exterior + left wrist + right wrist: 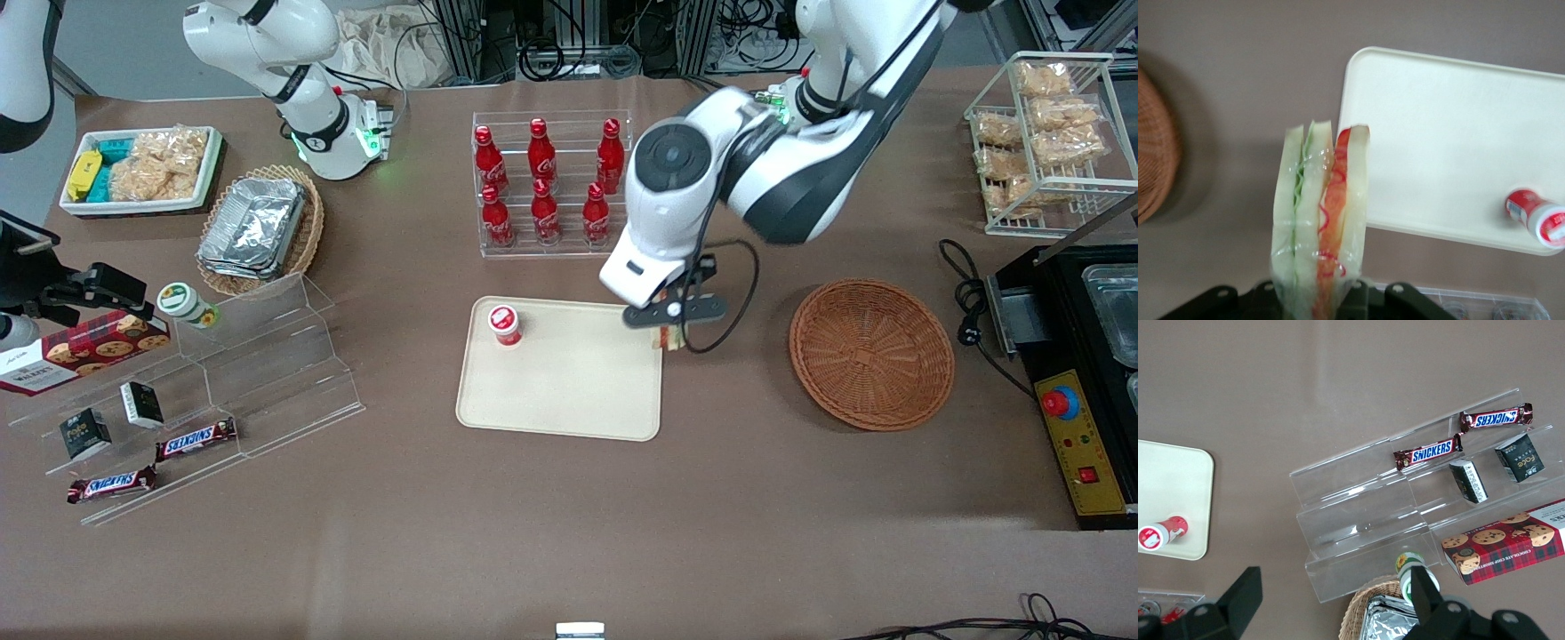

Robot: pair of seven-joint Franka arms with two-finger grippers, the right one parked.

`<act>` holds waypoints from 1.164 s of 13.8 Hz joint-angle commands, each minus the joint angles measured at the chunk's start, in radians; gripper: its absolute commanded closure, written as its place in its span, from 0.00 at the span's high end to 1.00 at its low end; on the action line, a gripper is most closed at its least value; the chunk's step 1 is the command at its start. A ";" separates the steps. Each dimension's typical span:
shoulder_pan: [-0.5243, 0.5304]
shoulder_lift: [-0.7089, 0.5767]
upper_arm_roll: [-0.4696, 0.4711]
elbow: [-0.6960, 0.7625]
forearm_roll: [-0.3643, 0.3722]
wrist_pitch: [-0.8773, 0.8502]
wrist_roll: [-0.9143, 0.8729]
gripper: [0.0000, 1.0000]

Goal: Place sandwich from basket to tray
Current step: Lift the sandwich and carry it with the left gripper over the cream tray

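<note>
Your gripper (673, 331) hangs over the tray (569, 400) edge nearest the round basket (871, 353). Its jaws are clamped narrow on the sandwich (1319, 220), held clear of the tabletop (569, 533). A small red-capped bottle (505, 324) stands on the tray. You can read "SNICKERS" on two bars (1431, 451) on the acrylic shelf (1365, 520).

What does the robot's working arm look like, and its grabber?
The working arm is glossy white with black joint bands, a round grey cap and a green light. A black cable loops beside the small black two-finger gripper over the cream tray's edge.
</note>
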 commanded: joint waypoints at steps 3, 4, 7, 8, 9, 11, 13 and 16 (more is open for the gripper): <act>-0.039 0.229 -0.008 0.038 0.214 0.119 -0.110 0.23; -0.041 0.266 -0.008 0.038 0.238 0.139 -0.115 0.23; -0.058 0.341 -0.006 0.038 0.288 0.182 -0.126 0.23; -0.058 0.352 -0.004 0.038 0.291 0.190 -0.126 0.25; -0.059 0.355 0.000 0.038 0.291 0.191 -0.126 0.30; -0.059 0.358 0.008 0.040 0.291 0.198 -0.126 0.42; -0.061 0.358 0.009 0.038 0.291 0.214 -0.127 0.64; -0.039 0.317 0.008 0.052 0.277 0.205 -0.159 1.00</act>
